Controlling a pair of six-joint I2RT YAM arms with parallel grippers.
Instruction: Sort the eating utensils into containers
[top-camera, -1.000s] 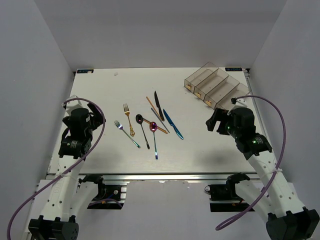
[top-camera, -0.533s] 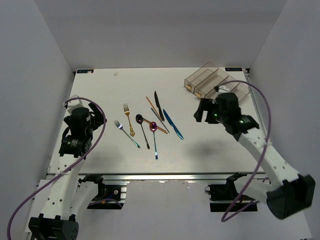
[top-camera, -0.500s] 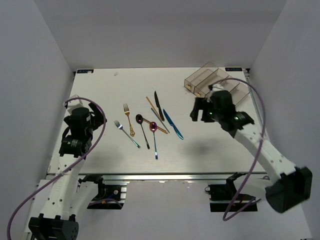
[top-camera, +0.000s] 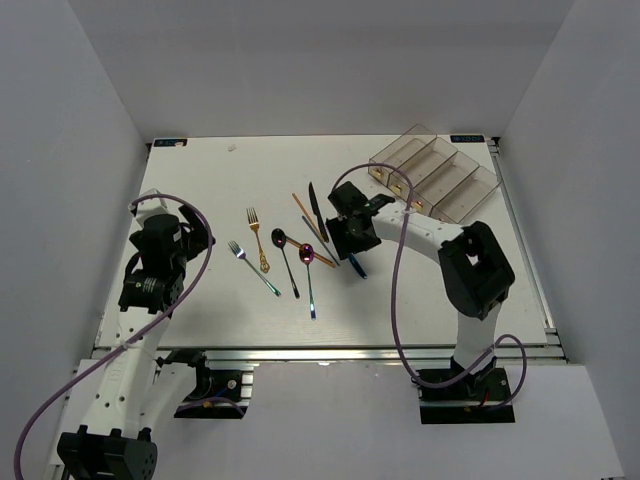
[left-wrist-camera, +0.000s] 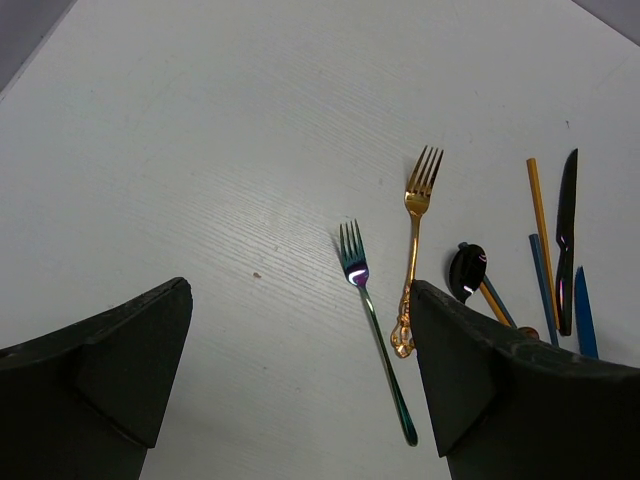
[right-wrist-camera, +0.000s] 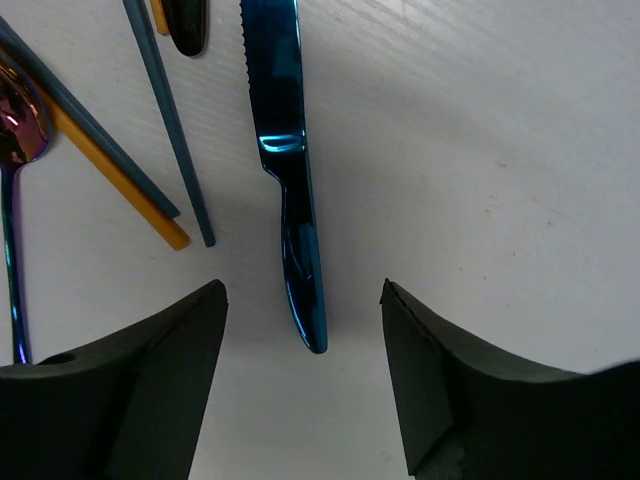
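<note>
**Sorting not yet begun.** The row of four clear bins (top-camera: 432, 172) shows no cutlery, and every utensil lies left of the bins. The right gripper (right-wrist-camera: 303, 300), jaws apart, is poised over the blue knife (right-wrist-camera: 295, 190), the piece nearest the bins. The left gripper (left-wrist-camera: 300, 295), likewise parted and empty, hovers farthest from the bins, beyond the silver-teal fork (left-wrist-camera: 375, 330).

Two forks lie on the tabletop (top-camera: 200, 180): the gold fork (top-camera: 258, 240) and the silver-teal fork (top-camera: 255, 270). There are two spoons, the black spoon (top-camera: 287, 265) and the purple spoon (top-camera: 310, 285). There are two knives, the black knife (top-camera: 316, 210) and the blue knife (right-wrist-camera: 282, 150). Four chopsticks: two gold chopsticks (right-wrist-camera: 120, 182) and two dark chopsticks (right-wrist-camera: 172, 130). One row of bins (top-camera: 432, 170) has four joined compartments.
</note>
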